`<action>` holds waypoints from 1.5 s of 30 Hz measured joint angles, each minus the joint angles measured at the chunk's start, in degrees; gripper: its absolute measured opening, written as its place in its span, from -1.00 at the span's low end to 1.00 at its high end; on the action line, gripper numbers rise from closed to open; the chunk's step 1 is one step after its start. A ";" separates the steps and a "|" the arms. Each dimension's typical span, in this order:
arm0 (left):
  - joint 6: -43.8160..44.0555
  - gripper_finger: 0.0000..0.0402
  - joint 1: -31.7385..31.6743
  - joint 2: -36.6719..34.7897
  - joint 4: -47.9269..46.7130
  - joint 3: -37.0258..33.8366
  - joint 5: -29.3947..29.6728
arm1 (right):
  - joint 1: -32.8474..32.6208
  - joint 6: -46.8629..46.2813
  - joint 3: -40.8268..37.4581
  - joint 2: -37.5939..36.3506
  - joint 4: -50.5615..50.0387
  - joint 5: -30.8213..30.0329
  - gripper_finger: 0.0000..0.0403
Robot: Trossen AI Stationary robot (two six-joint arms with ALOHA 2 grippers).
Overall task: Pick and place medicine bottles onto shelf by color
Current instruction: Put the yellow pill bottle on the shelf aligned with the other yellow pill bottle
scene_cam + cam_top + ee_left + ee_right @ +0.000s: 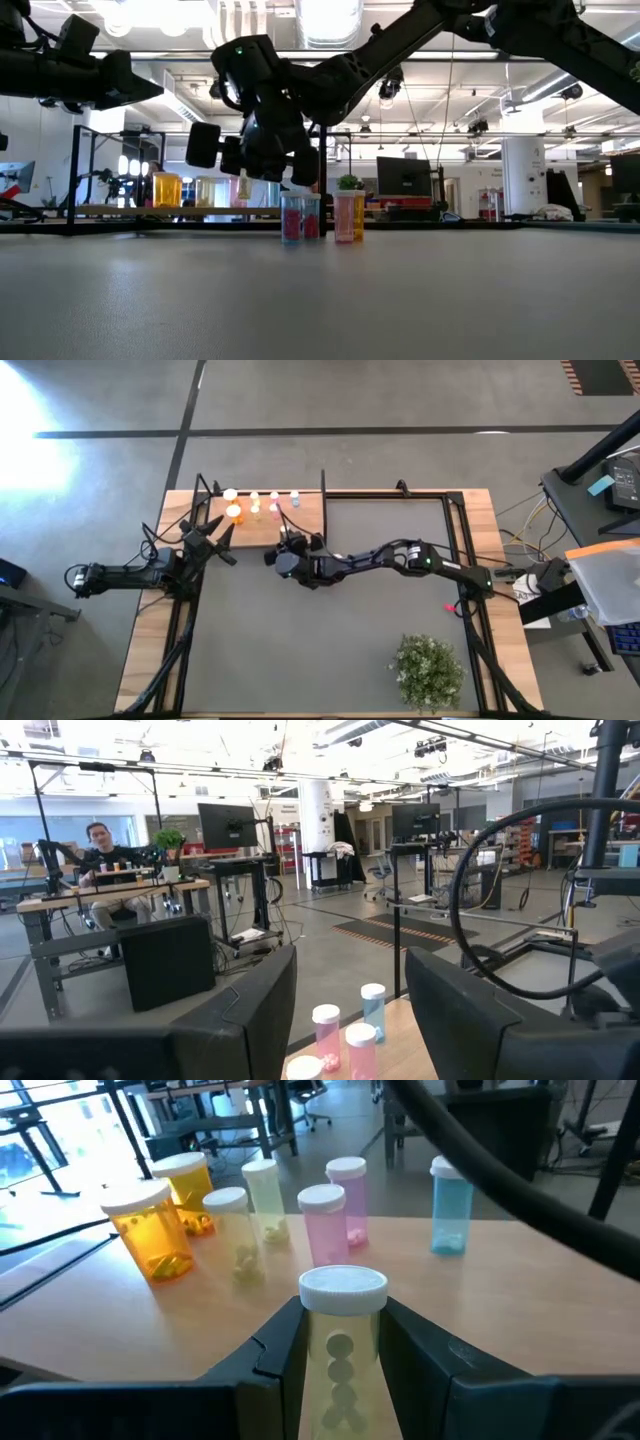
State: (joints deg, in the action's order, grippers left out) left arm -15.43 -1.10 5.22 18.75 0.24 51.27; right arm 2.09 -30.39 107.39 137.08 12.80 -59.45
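Grey concrete floor (pixel 400 400); desks, monitor (pixel 228 825); bright, perhaps window-lit.

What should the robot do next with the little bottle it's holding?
Probably carry it forward and set it beside the two yellow-green bottles. The right gripper is shut on a yellow-green bottle at the shelf edge, where colours stand grouped.
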 joint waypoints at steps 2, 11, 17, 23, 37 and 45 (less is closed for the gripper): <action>-0.01 -0.14 -0.02 0.01 0.01 -0.01 0.00 | 0.27 0.01 0.00 0.00 -0.01 0.75 -0.49; 0.00 -0.14 0.00 0.01 0.01 -0.01 0.00 | 0.66 0.92 0.00 0.00 -0.16 1.34 -0.49; 0.00 -0.14 0.00 0.01 0.01 0.01 0.00 | 0.67 0.92 -0.02 0.00 -0.29 1.30 -0.46; 0.01 -0.14 -0.02 0.01 0.01 -0.01 0.00 | 0.76 0.92 -0.02 0.00 -0.28 1.19 -0.42; 0.01 -0.14 0.00 0.00 0.01 -0.01 0.00 | 1.67 1.03 -0.04 0.00 -0.29 1.21 -0.40; 0.00 -0.14 -0.01 0.00 -0.01 0.00 0.00 | 1.97 1.05 -0.04 0.00 -0.29 1.43 -0.40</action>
State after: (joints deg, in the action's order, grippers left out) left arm -15.43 -1.11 5.22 18.74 0.24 51.27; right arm 4.07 -29.34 107.35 137.08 12.51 -58.02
